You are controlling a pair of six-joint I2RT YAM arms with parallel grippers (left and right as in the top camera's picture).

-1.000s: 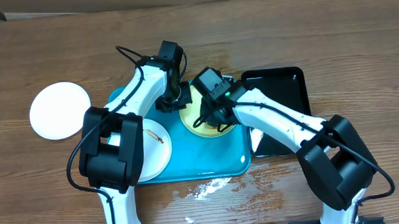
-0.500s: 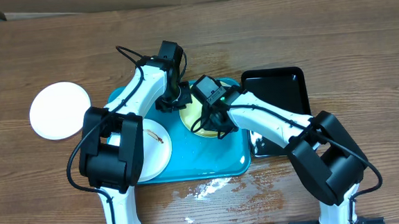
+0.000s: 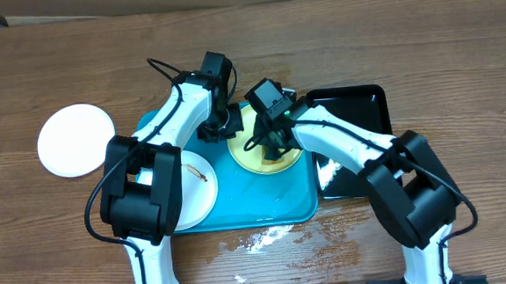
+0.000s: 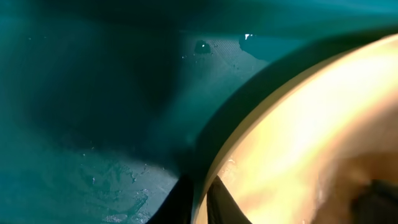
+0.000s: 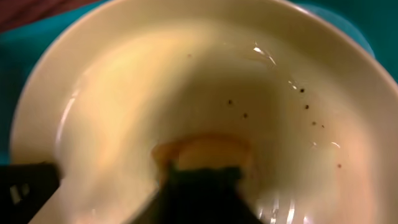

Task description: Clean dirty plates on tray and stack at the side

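Observation:
A pale yellow-green plate [image 3: 247, 153] lies on the back right of the turquoise tray [image 3: 265, 198]. My left gripper [image 3: 226, 130] is shut on its left rim; in the left wrist view the two fingers [image 4: 185, 200] straddle the plate's edge [image 4: 323, 124] above the tray floor [image 4: 93, 93]. My right gripper [image 3: 273, 150] presses a yellow-orange sponge [image 5: 202, 149] onto the plate's middle [image 5: 124, 93], where small dark specks show. A white plate with a brown smear [image 3: 201, 185] lies on the tray's left. Another white plate [image 3: 75, 140] lies on the table to the left.
A glossy black tray [image 3: 348, 105] sits right of the turquoise tray, partly under my right arm. A wet, whitish spill [image 3: 263, 238] marks the table in front of the tray. Both arms cross over the tray.
My right gripper has shifted the sponge across the yellow-green plate, and its wrist has swung toward the back. The left gripper has kept its hold on the rim.

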